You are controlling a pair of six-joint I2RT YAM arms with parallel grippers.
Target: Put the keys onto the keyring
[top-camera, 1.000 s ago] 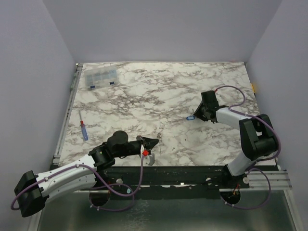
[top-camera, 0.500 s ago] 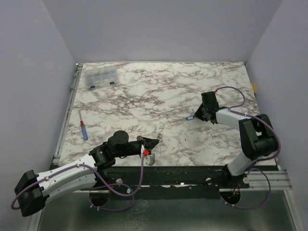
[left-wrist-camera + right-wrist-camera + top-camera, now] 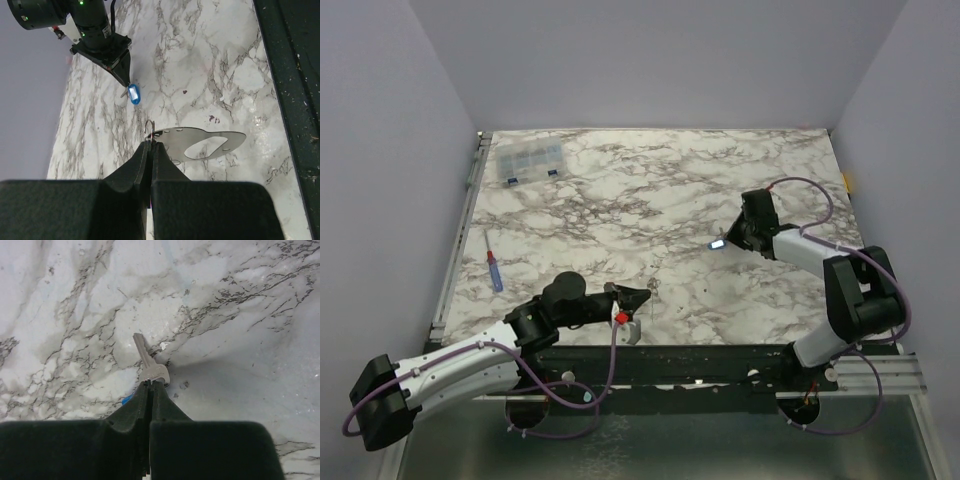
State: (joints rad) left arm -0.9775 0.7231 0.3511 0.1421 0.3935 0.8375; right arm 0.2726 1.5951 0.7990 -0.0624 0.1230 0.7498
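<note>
My right gripper (image 3: 734, 240) is shut on the head of a silver key (image 3: 149, 362), and the blade points away from the fingers. The blue tag (image 3: 718, 244) of the keyring hangs right beside these fingertips. It also shows in the left wrist view (image 3: 133, 94) and as a blue sliver in the right wrist view (image 3: 127, 399). I cannot make out the ring's loop there. My left gripper (image 3: 640, 295) is shut near the table's front edge on a thin silvery hooked piece (image 3: 149, 128), seen edge-on. I cannot tell if it is a ring or a key.
A flat silver plate with an oval hole (image 3: 206, 145) is held up in my left fingertips near the black front rail (image 3: 700, 355). A blue-handled screwdriver (image 3: 494, 270) lies at the left. A clear compartment box (image 3: 528, 162) stands at the back left.
My right gripper has closed on the key. The blue tag has tilted and now catches the light. The left arm has not moved.
</note>
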